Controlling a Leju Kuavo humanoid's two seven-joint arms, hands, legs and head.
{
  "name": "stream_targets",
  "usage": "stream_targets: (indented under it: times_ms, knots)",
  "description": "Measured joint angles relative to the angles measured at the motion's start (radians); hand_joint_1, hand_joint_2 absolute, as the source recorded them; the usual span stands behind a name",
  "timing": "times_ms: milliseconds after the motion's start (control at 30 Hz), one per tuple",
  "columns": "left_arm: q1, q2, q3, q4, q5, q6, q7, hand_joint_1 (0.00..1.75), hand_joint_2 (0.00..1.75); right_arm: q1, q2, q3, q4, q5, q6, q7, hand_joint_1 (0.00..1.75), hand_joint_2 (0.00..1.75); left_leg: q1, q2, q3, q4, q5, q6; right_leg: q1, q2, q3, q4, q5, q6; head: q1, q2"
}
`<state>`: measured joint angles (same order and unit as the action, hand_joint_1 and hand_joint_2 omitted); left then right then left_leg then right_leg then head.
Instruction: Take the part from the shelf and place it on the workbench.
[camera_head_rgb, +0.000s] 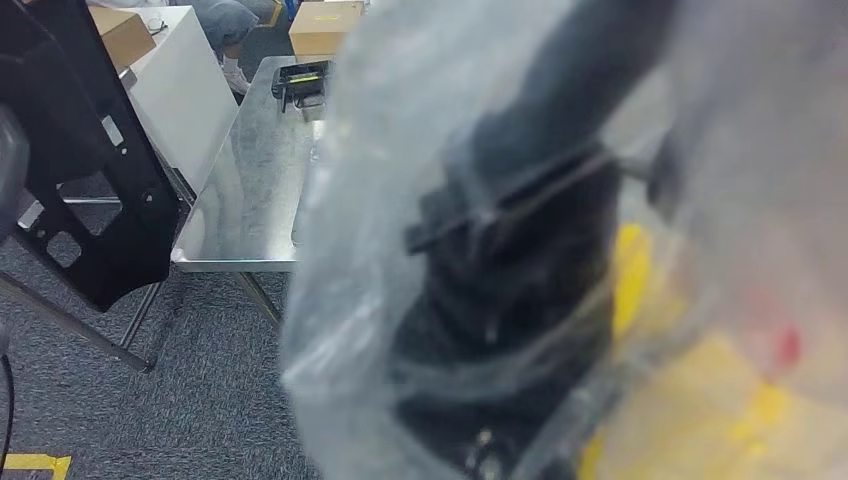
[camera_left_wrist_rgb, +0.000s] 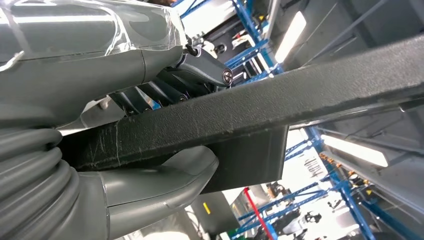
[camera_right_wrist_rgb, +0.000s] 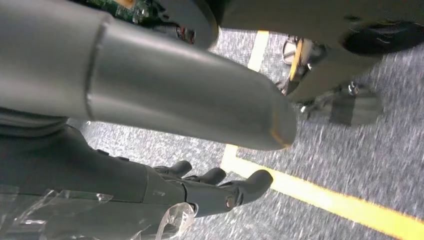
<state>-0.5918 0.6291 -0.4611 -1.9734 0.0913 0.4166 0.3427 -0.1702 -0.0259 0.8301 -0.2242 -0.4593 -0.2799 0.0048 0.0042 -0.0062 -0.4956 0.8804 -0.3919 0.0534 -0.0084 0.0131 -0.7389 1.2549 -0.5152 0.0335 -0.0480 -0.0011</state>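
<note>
The part (camera_head_rgb: 90, 150) is a black moulded plastic panel with cut-outs, held up at the left of the head view, in front of and to the left of the workbench (camera_head_rgb: 255, 190). In the left wrist view my left hand (camera_left_wrist_rgb: 75, 65) grips the part (camera_left_wrist_rgb: 300, 95), thumb (camera_left_wrist_rgb: 155, 185) on one face and dark fingers (camera_left_wrist_rgb: 200, 70) on the other. My right hand (camera_right_wrist_rgb: 215, 185) hangs over the carpet with its fingers apart and holds nothing. The workbench is a shiny metal table.
A plastic-wrapped dark arm (camera_head_rgb: 520, 280) close to the camera covers the right of the head view. A small black device (camera_head_rgb: 303, 82) sits at the bench's far end. A white cabinet (camera_head_rgb: 185, 90) stands left of the bench, a cardboard box (camera_head_rgb: 325, 25) behind. A yellow floor line (camera_right_wrist_rgb: 320, 197) crosses the carpet.
</note>
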Motion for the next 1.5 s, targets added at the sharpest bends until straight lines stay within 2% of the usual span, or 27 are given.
stream_targets:
  times_ms: [33,67,133,167,233,267,333,367,400,467,500,533,567,633,667,733,833,900,1000,1033,1067,1167,1200,1233,1333,1400,1500]
  knots:
    - [0.002,0.0,-0.001,0.0,0.002,-0.001,0.0,1.75,1.75,0.0,0.0,0.0,0.0,0.0,0.0,0.0,0.0,0.0,0.004,-0.001,0.004,0.001,-0.005,-0.005,-0.006,-0.001,-0.011,0.013,0.006,0.008,0.0,0.0]
    - [0.004,0.0,-0.002,0.0,0.003,-0.002,0.0,1.75,1.75,0.0,0.0,0.0,0.0,0.0,0.0,0.0,0.0,0.0,0.009,-0.002,0.009,0.005,-0.012,-0.012,-0.012,-0.003,0.002,-0.018,0.031,0.016,0.0,0.0]
    - [0.003,0.0,-0.002,0.0,0.004,-0.006,0.0,1.75,1.75,0.0,0.001,0.0,0.0,0.0,0.0,-0.001,0.0,0.0,0.017,-0.003,0.014,0.023,-0.034,-0.032,-0.028,-0.005,0.069,-0.156,0.095,0.037,0.001,0.0]
    - [0.002,0.0,-0.002,0.0,0.005,-0.009,-0.001,1.75,1.75,0.0,0.002,0.0,0.0,-0.001,0.001,-0.001,0.0,0.0,0.02,-0.004,0.012,0.037,-0.05,-0.041,-0.033,-0.003,0.098,-0.213,0.112,0.038,0.002,0.0]
    - [-0.002,0.0,-0.002,0.0,0.006,-0.015,-0.002,1.75,1.75,0.0,0.006,0.0,0.0,-0.001,0.001,-0.002,0.0,0.0,0.019,-0.006,0.008,0.055,-0.079,-0.054,-0.034,0.002,0.122,-0.254,0.107,0.025,0.003,0.0]
    - [-0.004,0.0,-0.002,0.0,0.007,-0.016,-0.002,1.75,1.75,-0.002,0.006,0.0,0.0,-0.002,0.0,-0.003,0.0,0.0,0.021,-0.007,0.01,0.056,-0.087,-0.056,-0.031,0.004,0.123,-0.251,0.099,0.011,0.002,0.0]
    - [-0.009,0.0,-0.002,0.0,0.007,-0.018,-0.002,1.75,1.75,-0.004,0.008,0.0,0.0,-0.002,0.0,-0.004,0.0,0.0,0.024,-0.004,0.011,0.071,-0.097,-0.059,-0.03,0.003,0.13,-0.25,0.089,-0.005,0.002,0.0]
    - [-0.012,0.0,-0.002,0.0,0.007,-0.018,-0.002,1.75,1.75,-0.005,0.008,0.0,0.0,-0.002,0.0,-0.004,0.0,0.0,0.025,-0.002,-0.005,0.106,-0.11,-0.062,-0.03,0.002,0.136,-0.25,0.085,-0.011,0.002,0.0]
    - [-0.014,0.0,-0.002,0.0,0.007,-0.018,-0.002,1.75,1.75,-0.005,0.009,0.0,0.0,-0.002,0.001,-0.005,0.0,0.0,0.026,0.0,-0.036,0.164,-0.13,-0.065,-0.029,0.0,0.142,-0.25,0.08,-0.016,0.002,0.0]
    - [-0.017,0.0,-0.005,0.0,0.007,-0.02,-0.002,1.75,1.75,-0.005,0.01,0.0,0.0,-0.003,0.001,-0.005,0.0,0.0,0.024,0.002,-0.132,0.316,-0.177,-0.069,-0.026,-0.001,0.154,-0.25,0.069,-0.021,0.001,0.0]
    - [-0.017,0.0,-0.009,0.0,0.007,-0.021,-0.002,1.75,1.75,-0.005,0.011,0.0,0.0,-0.003,0.001,-0.005,0.0,0.0,0.023,0.002,-0.176,0.372,-0.185,-0.068,-0.023,-0.001,0.161,-0.25,0.061,-0.022,0.001,0.0]
    - [-0.017,0.0,-0.013,0.0,0.007,-0.023,-0.002,1.75,1.75,-0.005,0.012,0.0,0.0,-0.003,0.001,-0.006,0.0,0.0,0.021,0.001,-0.204,0.392,-0.172,-0.064,-0.021,0.0,0.171,-0.25,0.053,-0.023,0.001,0.0]
    - [-0.018,0.0,-0.017,0.001,0.007,-0.025,-0.002,1.75,1.75,-0.005,0.014,0.0,0.0,-0.004,0.001,-0.006,0.0,0.0,0.017,0.001,-0.21,0.369,-0.137,-0.055,-0.018,0.001,0.183,-0.25,0.045,-0.023,0.001,0.0]
    - [-0.024,0.0,-0.023,0.001,0.007,-0.031,-0.002,1.75,1.75,-0.005,0.018,0.0,0.0,-0.007,0.001,-0.008,0.0,0.0,0.002,0.001,-0.175,0.225,-0.027,-0.027,-0.014,0.002,0.21,-0.253,0.026,-0.024,0.001,0.0]
    - [-0.029,0.0,-0.025,0.001,0.007,-0.032,-0.002,1.75,1.75,-0.005,0.021,0.0,0.0,-0.009,0.002,-0.009,0.0,0.0,-0.006,0.003,-0.15,0.156,0.012,-0.013,-0.013,0.003,0.222,-0.257,0.019,-0.022,0.001,0.0]
    - [-0.038,-0.001,-0.028,0.001,0.007,-0.033,-0.002,1.75,1.75,-0.006,0.026,0.0,0.0,-0.012,0.004,-0.012,0.0,0.0,-0.019,0.005,-0.12,0.08,0.035,0.01,-0.013,0.004,0.242,-0.27,0.012,-0.015,0.0,0.0]
    - [-0.046,-0.003,-0.034,0.002,0.007,-0.036,-0.001,1.75,1.75,-0.006,0.028,0.0,0.0,-0.018,0.007,-0.016,0.0,0.0,-0.018,0.005,-0.078,0.045,0.022,0.015,-0.011,-0.002,0.262,-0.266,0.022,-0.001,0.0,0.0]
    - [-0.05,-0.005,-0.038,0.002,0.007,-0.037,-0.002,1.75,1.75,-0.007,0.028,0.0,0.0,-0.022,0.008,-0.019,0.0,0.0,-0.013,0.005,-0.048,0.032,0.016,0.015,-0.01,-0.004,0.236,-0.203,-0.001,0.002,0.002,0.0]
    - [-0.05,-0.008,-0.049,0.002,0.007,-0.038,-0.001,1.75,1.75,-0.006,0.028,0.0,0.0,-0.026,0.009,-0.023,0.0,0.0,-0.015,0.004,-0.027,0.031,-0.005,0.018,-0.009,-0.005,0.113,-0.028,-0.073,0.007,0.004,0.0]
    - [-0.048,-0.009,-0.053,0.002,0.007,-0.039,-0.001,1.75,1.75,-0.005,0.028,0.0,0.0,-0.027,0.01,-0.024,0.0,0.0,-0.015,0.003,-0.018,0.031,-0.015,0.016,-0.009,-0.005,0.081,-0.003,-0.079,0.009,0.004,0.0]
    - [-0.047,-0.01,-0.057,0.002,0.007,-0.041,-0.001,1.75,1.75,-0.004,0.028,0.0,0.0,-0.028,0.01,-0.025,0.0,0.0,-0.015,0.002,-0.006,0.032,-0.024,0.014,-0.009,-0.005,0.068,-0.016,-0.063,0.012,0.004,0.0]
    - [-0.046,-0.013,-0.066,0.003,0.007,-0.046,-0.001,1.75,1.75,0.003,0.027,0.0,0.0,-0.03,0.011,-0.027,0.0,0.0,-0.012,-0.001,0.034,0.039,-0.063,0.002,-0.012,-0.005,0.102,-0.2,0.073,0.015,0.004,0.0]
    - [-0.047,-0.014,-0.068,0.004,0.008,-0.047,-0.001,1.75,1.75,0.004,0.027,0.0,0.0,-0.03,0.012,-0.027,0.0,0.0,-0.013,-0.001,0.04,0.043,-0.075,-0.003,-0.011,-0.007,0.113,-0.245,0.101,0.013,0.005,0.0]
    - [-0.047,-0.015,-0.071,0.005,0.008,-0.048,-0.001,1.75,1.75,0.003,0.027,-0.001,0.0,-0.029,0.013,-0.028,0.0,0.0,-0.013,-0.001,0.043,0.047,-0.086,-0.008,-0.01,-0.008,0.118,-0.267,0.116,0.007,0.005,0.0]
    - [-0.048,-0.017,-0.074,0.007,0.009,-0.049,0.0,1.75,1.75,-0.004,0.028,-0.001,0.0,-0.025,0.015,-0.029,0.0,0.0,-0.011,0.0,0.047,0.069,-0.099,-0.021,-0.006,-0.008,0.129,-0.268,0.109,-0.018,0.006,0.0]
    - [-0.051,-0.017,-0.075,0.008,0.008,-0.049,-0.001,1.75,1.75,-0.006,0.03,-0.001,0.0,-0.024,0.015,-0.03,0.0,0.0,-0.006,0.001,0.009,0.142,-0.107,-0.031,-0.01,-0.007,0.143,-0.269,0.1,-0.028,0.004,0.0]
    - [-0.048,-0.018,-0.079,0.01,0.007,-0.049,-0.002,1.75,1.75,-0.006,0.031,-0.001,0.0,-0.023,0.015,-0.031,0.0,0.0,0.004,0.002,-0.129,0.335,-0.163,-0.054,-0.011,-0.007,0.162,-0.27,0.079,-0.03,0.002,0.0]
